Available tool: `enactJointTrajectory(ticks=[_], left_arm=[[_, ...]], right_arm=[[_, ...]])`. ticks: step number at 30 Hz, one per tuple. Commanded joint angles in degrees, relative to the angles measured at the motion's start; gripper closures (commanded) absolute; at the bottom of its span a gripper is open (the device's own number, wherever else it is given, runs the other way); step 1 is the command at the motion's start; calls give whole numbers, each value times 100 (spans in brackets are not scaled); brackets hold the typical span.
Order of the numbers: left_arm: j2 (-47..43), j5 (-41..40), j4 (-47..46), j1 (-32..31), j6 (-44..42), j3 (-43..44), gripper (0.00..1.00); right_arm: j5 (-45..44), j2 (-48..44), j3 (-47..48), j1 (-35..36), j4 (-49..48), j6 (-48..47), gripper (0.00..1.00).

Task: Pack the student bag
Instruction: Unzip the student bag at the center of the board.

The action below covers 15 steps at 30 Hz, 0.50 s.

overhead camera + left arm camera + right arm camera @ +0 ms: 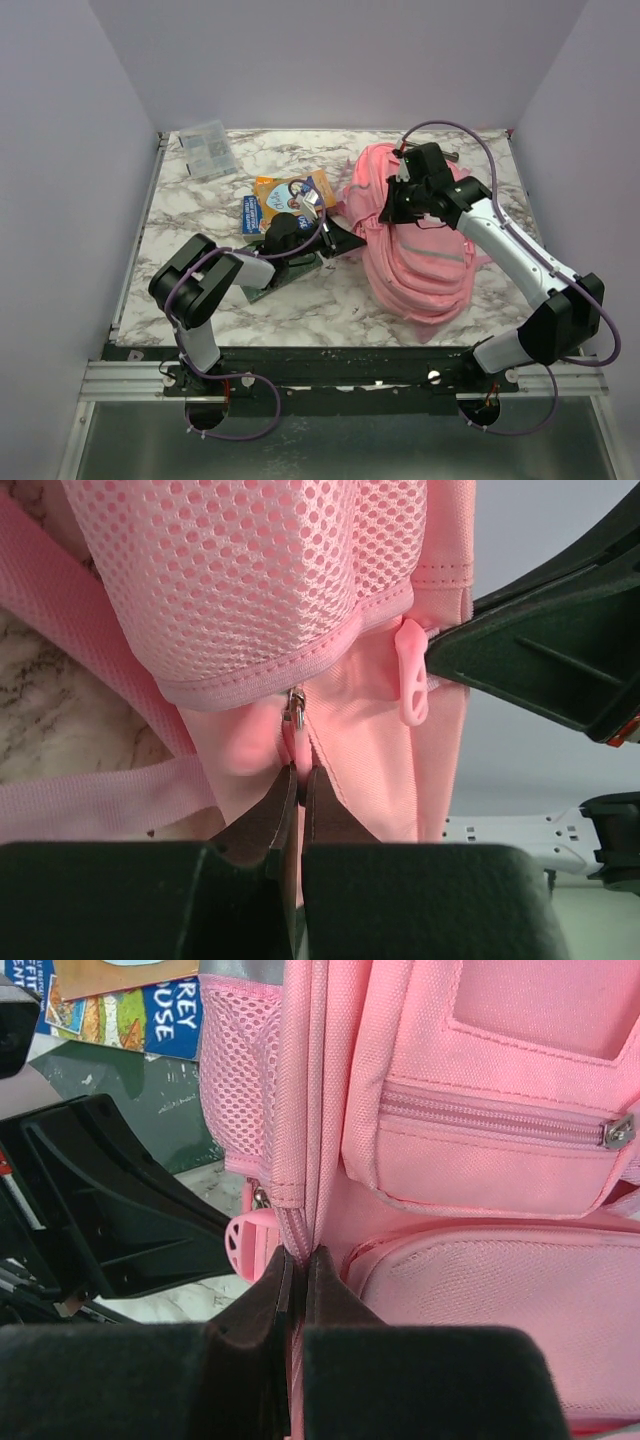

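The pink student bag lies on the marble table at centre right. My left gripper is at its left edge. In the left wrist view it is shut on the pink pull tab of the bag's zip, just below a metal zip slider and the mesh side pocket. My right gripper is on the bag's upper left part. In the right wrist view it is shut on the bag's zip seam, beside a front pocket.
Two picture books lie left of the bag, also in the right wrist view. A dark green board lies under the left arm. A clear plastic box sits at the back left. A pink plastic clip hangs by the right gripper's body.
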<state>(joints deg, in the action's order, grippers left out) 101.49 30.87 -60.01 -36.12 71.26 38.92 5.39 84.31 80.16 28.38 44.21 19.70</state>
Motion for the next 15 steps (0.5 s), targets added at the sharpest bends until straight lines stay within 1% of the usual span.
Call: enactJointTrajectory(ticks=[1,3,7,13,15], left_arm=[[-30,753,16,-44,524,200,100],[-121,937,20,-39,611,143,100],[-264,947,18,-44,746,-117,100],[-143,890,-2,-223,903,-109,100],[-153,899,-4,-321,917,-72,100]], right_arm=[[-435,-350,-455,-13,-1099,673,99],[-665,-434,-606,-15,-1355,847,99],[-1157,-612,-766,-13,-1764,1287,99],[-1469,-733,-1160,-9,-2564,2367,99],[-1731,-707,-1258,-15,-2732,2698,99]])
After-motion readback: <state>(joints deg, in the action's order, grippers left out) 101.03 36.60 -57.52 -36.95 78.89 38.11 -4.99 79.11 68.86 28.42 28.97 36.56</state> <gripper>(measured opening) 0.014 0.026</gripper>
